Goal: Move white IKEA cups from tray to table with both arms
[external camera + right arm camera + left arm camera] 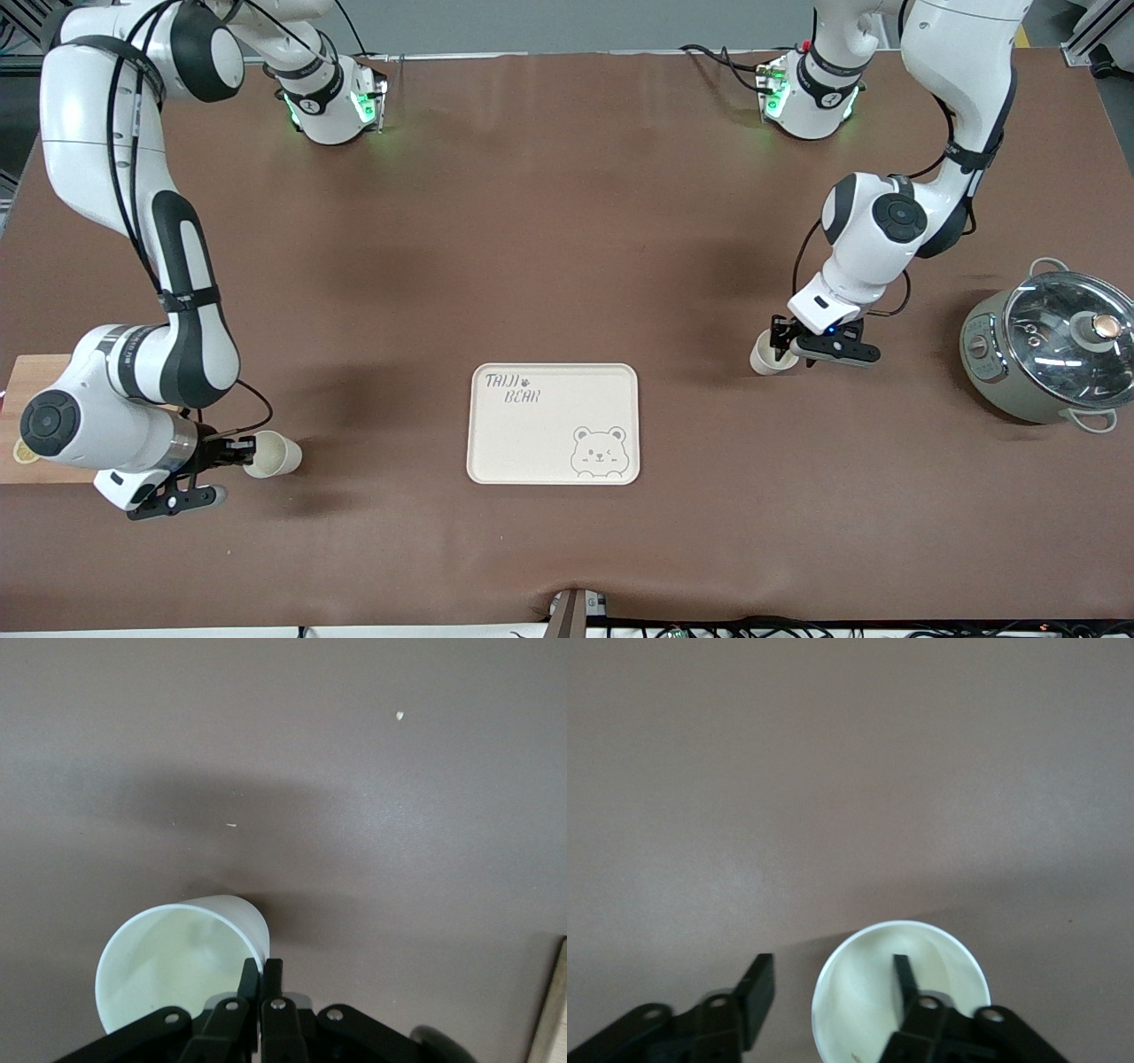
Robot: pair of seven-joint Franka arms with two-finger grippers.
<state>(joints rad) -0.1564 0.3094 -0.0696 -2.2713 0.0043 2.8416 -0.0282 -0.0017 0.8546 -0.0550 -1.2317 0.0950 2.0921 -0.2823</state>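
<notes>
One white cup [765, 355] stands upright on the brown table, beside the bear-print tray [532, 443] toward the left arm's end. My left gripper [779, 346] is open and straddles its rim. In the left wrist view one finger [902, 979] is inside the cup [864, 992] and the other finger [756, 990] is outside. My right gripper [244, 452] is shut on the rim of the second white cup [275, 454] and holds it upright on the table, toward the right arm's end from the tray. The right wrist view shows the gripper [261, 970] pinching the cup's [173, 970] wall.
A grey pot with a glass lid [1050, 350] stands near the left arm's end of the table. A wooden board [27, 381] lies at the right arm's end, and its edge shows in the right wrist view [549, 1014]. The tray holds nothing.
</notes>
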